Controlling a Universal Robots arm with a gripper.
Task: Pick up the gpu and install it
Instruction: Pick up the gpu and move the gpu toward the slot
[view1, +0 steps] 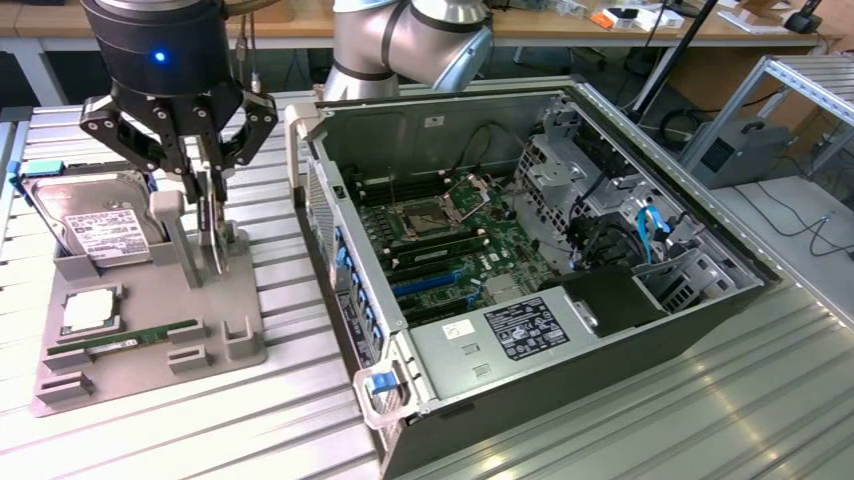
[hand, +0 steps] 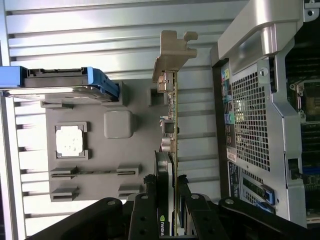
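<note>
The gpu (hand: 172, 115) is a thin card seen edge-on, with a tan metal bracket at its far end and a dark cooler face between my fingers. My gripper (hand: 166, 184) is shut on it, one finger against each face. In the exterior view the gripper (view1: 211, 205) hangs over the grey parts holder (view1: 247, 300) on the exterior view's left. The gpu (view1: 214, 245) stands upright below the fingers, its lower edge close to the holder. Whether it still touches the holder I cannot tell.
The holder also carries a silver hard drive (view1: 100, 230) in a blue frame, a processor chip (view1: 91, 310) and a green memory stick (view1: 127, 340). The open computer case (view1: 534, 250) with its motherboard (view1: 447, 230) lies on the exterior view's right, on a ribbed metal table (view1: 694, 410).
</note>
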